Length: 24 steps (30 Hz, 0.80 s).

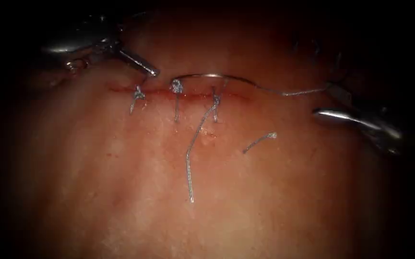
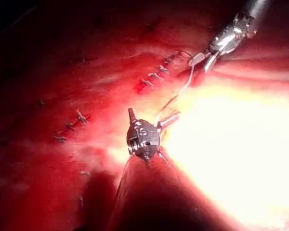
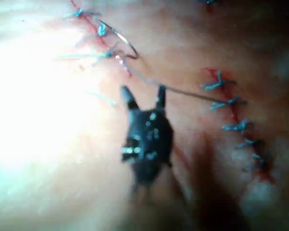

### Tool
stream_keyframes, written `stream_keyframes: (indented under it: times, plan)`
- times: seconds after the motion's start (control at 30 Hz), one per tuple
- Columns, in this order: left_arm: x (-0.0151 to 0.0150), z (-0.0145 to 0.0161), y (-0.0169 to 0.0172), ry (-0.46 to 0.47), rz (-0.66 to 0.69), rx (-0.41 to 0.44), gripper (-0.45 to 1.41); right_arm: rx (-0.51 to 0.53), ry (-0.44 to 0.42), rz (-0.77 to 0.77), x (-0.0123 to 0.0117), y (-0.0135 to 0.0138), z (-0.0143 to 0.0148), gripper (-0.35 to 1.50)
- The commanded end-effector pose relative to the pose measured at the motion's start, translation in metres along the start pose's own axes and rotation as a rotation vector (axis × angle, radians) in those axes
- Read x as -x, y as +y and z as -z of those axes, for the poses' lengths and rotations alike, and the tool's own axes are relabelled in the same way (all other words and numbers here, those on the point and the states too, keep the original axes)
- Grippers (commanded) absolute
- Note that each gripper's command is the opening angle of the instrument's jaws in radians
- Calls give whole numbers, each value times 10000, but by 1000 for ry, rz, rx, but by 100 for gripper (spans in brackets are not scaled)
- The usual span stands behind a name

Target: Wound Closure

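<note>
The cut (image 1: 236, 96) runs across the tissue (image 1: 121, 192) with three knots (image 1: 176, 87) on it. The curved needle (image 1: 212, 75) lies arched just beyond the cut, from the middle knot toward the right, and neither tool holds it. I cannot tell whether its end at the middle knot is in the tissue. Its thread (image 1: 293, 92) runs right, past my right tool (image 1: 325, 101), whose jaws are open and empty. In the right wrist view the thread (image 3: 192, 95) passes close by the right tool (image 3: 144, 95). My left tool (image 2: 151, 116) is open and empty, one fingertip (image 1: 150, 72) above the cut's left end.
A long thread tail (image 1: 193, 148) trails from the right knot toward the camera. A loose cut piece of thread (image 1: 260, 140) lies right of it. Another stitched cut (image 3: 233, 118) lies to the side; a further row of stitches (image 2: 70, 126) sits apart.
</note>
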Motion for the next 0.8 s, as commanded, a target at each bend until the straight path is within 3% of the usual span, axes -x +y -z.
stream_keyframes:
  times: [0.03,0.17,0.37,0.47,0.6,0.8]
  plan:
    - [1,-9,0,-9,-45,5,120,29,-38,14,2,9,6,148]
    - [15,-31,35,-63,-190,38,113,107,-106,36,-1,29,48,148]
    - [36,-56,69,-126,-329,125,108,221,-172,72,-25,46,103,148]
    - [44,-63,79,-156,-382,150,108,247,-160,67,-38,44,118,148]
    - [52,-70,86,-240,-476,198,104,136,-75,25,-63,20,105,148]
    - [62,-76,91,-332,-549,248,103,12,-27,8,-72,-14,55,148]
